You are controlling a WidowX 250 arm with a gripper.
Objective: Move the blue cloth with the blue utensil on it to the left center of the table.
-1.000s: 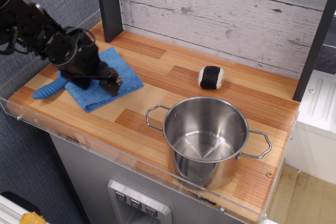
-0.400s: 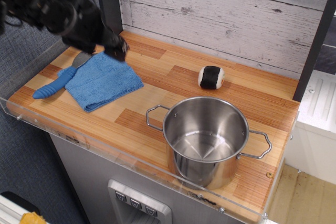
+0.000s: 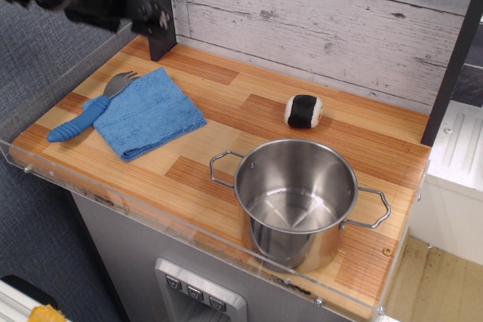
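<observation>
The blue cloth (image 3: 149,114) lies flat on the left part of the table (image 3: 249,122). The blue utensil (image 3: 87,114) lies slantwise along the cloth's left edge. Its grey head rests at the cloth's far corner and its ribbed handle reaches past the cloth onto the wood. My gripper (image 3: 155,16) is raised above the table's far left corner, in front of the dark post. It is well clear of the cloth and holds nothing. Its fingers are wide open.
A steel pot (image 3: 296,200) with two handles stands at the front right. A black-and-white ball (image 3: 303,111) lies near the back wall. A dark post (image 3: 157,5) rises at the back left. A clear acrylic rim (image 3: 151,213) runs along the front edge.
My gripper has lifted off the cloth and moved up and back to the far left corner. The cloth and utensil stay where they were, and the utensil's head now shows.
</observation>
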